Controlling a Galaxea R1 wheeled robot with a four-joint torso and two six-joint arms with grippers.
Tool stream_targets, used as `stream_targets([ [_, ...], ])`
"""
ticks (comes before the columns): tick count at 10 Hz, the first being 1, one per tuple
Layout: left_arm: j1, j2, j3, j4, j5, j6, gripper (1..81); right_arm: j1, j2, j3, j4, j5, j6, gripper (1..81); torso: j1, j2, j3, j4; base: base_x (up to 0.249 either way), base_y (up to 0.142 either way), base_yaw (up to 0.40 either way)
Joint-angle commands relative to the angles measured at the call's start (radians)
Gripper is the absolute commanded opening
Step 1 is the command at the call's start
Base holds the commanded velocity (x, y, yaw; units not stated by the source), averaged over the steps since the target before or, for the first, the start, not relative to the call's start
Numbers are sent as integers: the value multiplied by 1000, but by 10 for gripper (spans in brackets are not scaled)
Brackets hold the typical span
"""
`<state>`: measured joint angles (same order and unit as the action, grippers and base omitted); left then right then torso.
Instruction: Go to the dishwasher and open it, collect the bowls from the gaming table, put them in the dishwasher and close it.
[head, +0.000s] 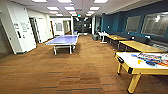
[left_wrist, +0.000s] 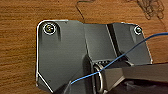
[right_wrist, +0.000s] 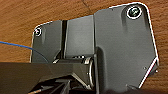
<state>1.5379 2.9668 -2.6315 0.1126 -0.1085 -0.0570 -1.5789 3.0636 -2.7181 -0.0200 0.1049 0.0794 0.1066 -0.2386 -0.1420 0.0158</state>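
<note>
Where the brown carpet spreads through a long lounge, a blue table-tennis table stands as the landmark in the middle distance. Right of it and nearer the camera, a yellow-legged table with a white top carries some colourful items too blurred to name; whether bowls lie among them cannot be told. Beyond that one, yellow wooden-topped tables line the dark teal wall. Left of the table-tennis table stands a white cabinet. Both wrist views look down on the carpet, and whether the jaws are open or closed cannot be told.
</note>
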Motion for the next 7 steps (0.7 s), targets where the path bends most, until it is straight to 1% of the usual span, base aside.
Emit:
stream_targets([
  [1, -46, -4, 5, 13, 46, 0, 811, 47, 5, 5, -5, -51, 2, 811, 0, 0, 0, 0, 0, 0, -389],
  [7, -48, -4, 4, 13, 47, 2, 811, 47, 6, 5, -5, -51, 2, 811, 0, 0, 0, 0, 0, 0, -393],
])
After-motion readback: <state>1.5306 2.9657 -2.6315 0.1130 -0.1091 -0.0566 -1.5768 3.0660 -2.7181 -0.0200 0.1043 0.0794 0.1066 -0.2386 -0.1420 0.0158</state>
